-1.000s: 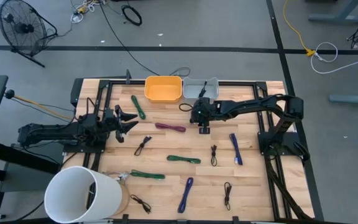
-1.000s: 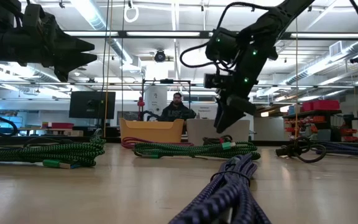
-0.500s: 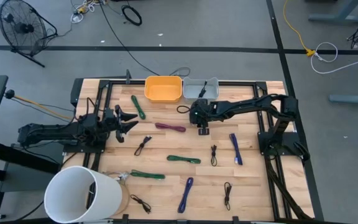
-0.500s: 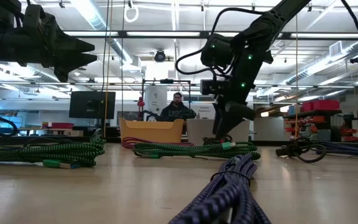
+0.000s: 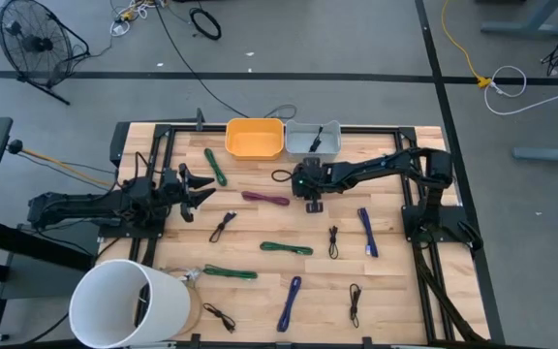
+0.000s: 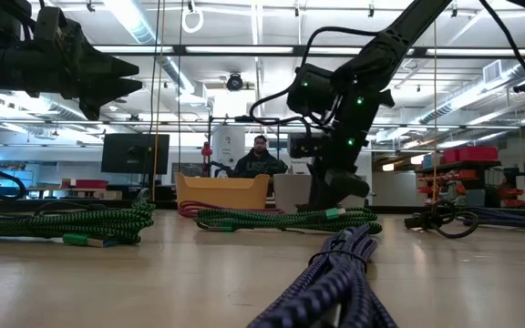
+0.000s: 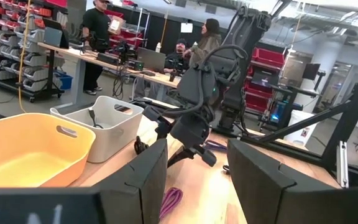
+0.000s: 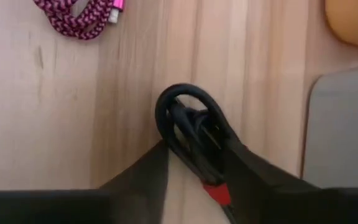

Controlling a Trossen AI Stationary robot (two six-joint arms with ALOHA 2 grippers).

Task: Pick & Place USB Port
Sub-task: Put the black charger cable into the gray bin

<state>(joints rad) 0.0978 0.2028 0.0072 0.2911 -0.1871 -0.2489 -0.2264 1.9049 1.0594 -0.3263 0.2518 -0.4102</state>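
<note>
A black coiled USB cable (image 8: 188, 121) with a red tie lies flat on the wood just in front of the grey bin (image 5: 313, 139); in the high view it is hidden under my right gripper. My right gripper (image 8: 196, 149) is low over it, open, one finger on either side of the cable's bundled part, with the loop ahead of the tips. In the low view the right gripper (image 6: 331, 196) reaches down near the table. My left gripper (image 5: 197, 186) waits open above the table's left side. One black cable lies inside the grey bin.
An orange bin (image 5: 255, 138) stands beside the grey one at the far edge. Several coiled cables lie about: magenta (image 5: 264, 198), green (image 5: 286, 248), blue (image 5: 367, 231), small black ones (image 5: 333, 240). A white bucket (image 5: 129, 302) stands at the near left corner. People are in the room beyond.
My right gripper has come down toward the table, ending over the black cable by the grey bin. The cable has stayed where it was.
</note>
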